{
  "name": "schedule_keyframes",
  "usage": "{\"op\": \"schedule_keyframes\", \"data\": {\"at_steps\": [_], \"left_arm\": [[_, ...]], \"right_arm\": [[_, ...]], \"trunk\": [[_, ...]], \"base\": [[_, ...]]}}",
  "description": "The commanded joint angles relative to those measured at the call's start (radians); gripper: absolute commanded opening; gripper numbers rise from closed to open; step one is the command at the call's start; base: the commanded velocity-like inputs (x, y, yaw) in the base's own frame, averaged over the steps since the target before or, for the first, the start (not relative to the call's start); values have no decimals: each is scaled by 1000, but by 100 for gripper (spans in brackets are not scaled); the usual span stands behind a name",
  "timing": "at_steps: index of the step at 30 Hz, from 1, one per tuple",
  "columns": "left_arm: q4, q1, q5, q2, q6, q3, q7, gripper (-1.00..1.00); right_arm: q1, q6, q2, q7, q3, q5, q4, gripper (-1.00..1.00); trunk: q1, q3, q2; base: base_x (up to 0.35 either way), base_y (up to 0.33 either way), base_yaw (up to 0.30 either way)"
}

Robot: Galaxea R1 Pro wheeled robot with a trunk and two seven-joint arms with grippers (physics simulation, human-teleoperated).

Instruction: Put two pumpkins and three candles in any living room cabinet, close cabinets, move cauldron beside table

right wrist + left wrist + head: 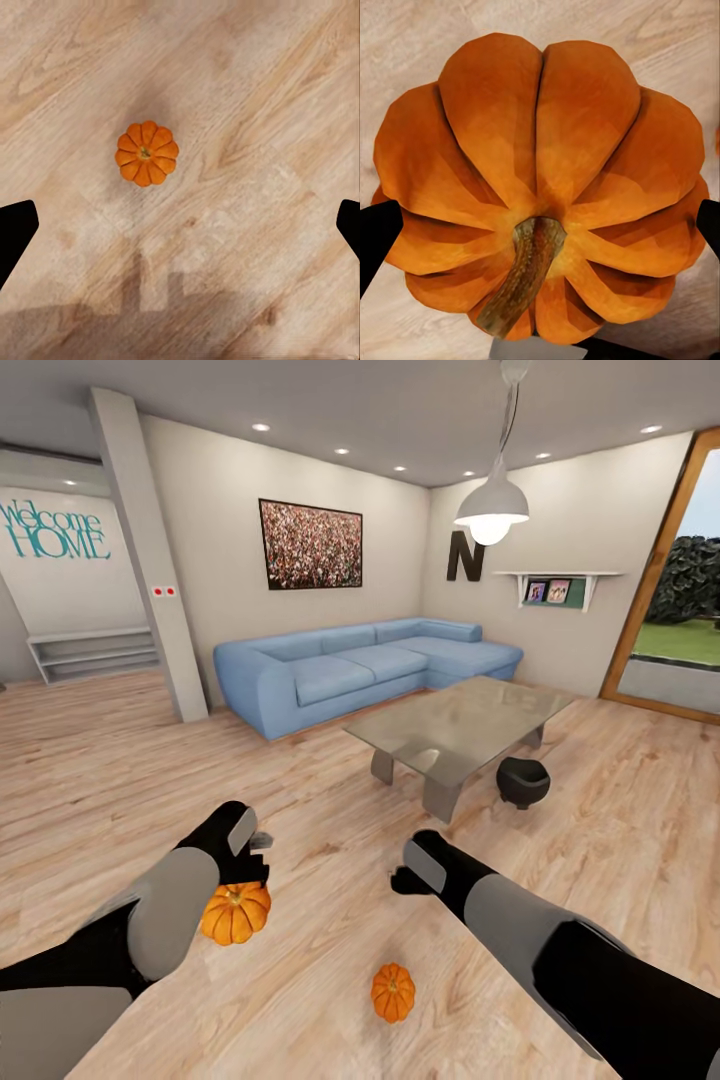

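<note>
Left gripper [540, 225] spread wide around one pumpkin [540, 187], fingertips at its sides, holding it in the air. Right gripper [180, 225] also wide, above the second pumpkin [147, 153] on the plank floor [285, 90]. Black cauldron [523, 781] beside the glass table [470, 710].

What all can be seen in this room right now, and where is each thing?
pumpkins: two, orange; one held in the air by the left gripper, one on the wood floor nearer the camera, between the arms
cauldron: one, black, on the floor beside the glass table
table: one, glass top, grey legs, in front of the sofa
sofa: one, blue, L-shaped, in the corner
picture: one, dark frame, on the wall above the sofa
pendant lamp: one, white, above the table
wall shelf: one, white, holding photos
left gripper: holding, fingers either side of a pumpkin
right gripper: open, above the pumpkin on the floor
</note>
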Motion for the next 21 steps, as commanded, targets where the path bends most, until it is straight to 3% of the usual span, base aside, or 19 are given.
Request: {"op": "schedule_keyframes", "data": {"at_steps": [1,9,10,13,16,21], "left_arm": [[-2,-1,-9,-4,4,9,-1,-100],[-2,-1,-1,-25,4,14,-1,-100],[-6,-1,52,-28,7,13,1,-100],[-21,-1,69,-28,6,13,2,-100],[-24,-1,71,-27,4,15,2,-100],[-26,-1,71,-24,2,13,3,-100]], "right_arm": [[-1,2,0,-4,8,-10,5,100],[-1,2,-2,4,7,-9,24,100],[-1,4,-1,4,9,-7,22,100],[-1,2,0,5,9,-5,-28,100],[-1,-4,-2,5,6,-5,-92,100],[-1,-7,-8,6,7,-6,-101,100]], "trunk": [[4,-4,-8],[34,-29,-64],[38,-32,-71],[50,-42,-92],[61,-51,-113],[80,-67,-148]], "base": [[0,0,0],[0,0,0],[0,0,0],[0,0,0],[0,0,0],[0,0,0]]}}
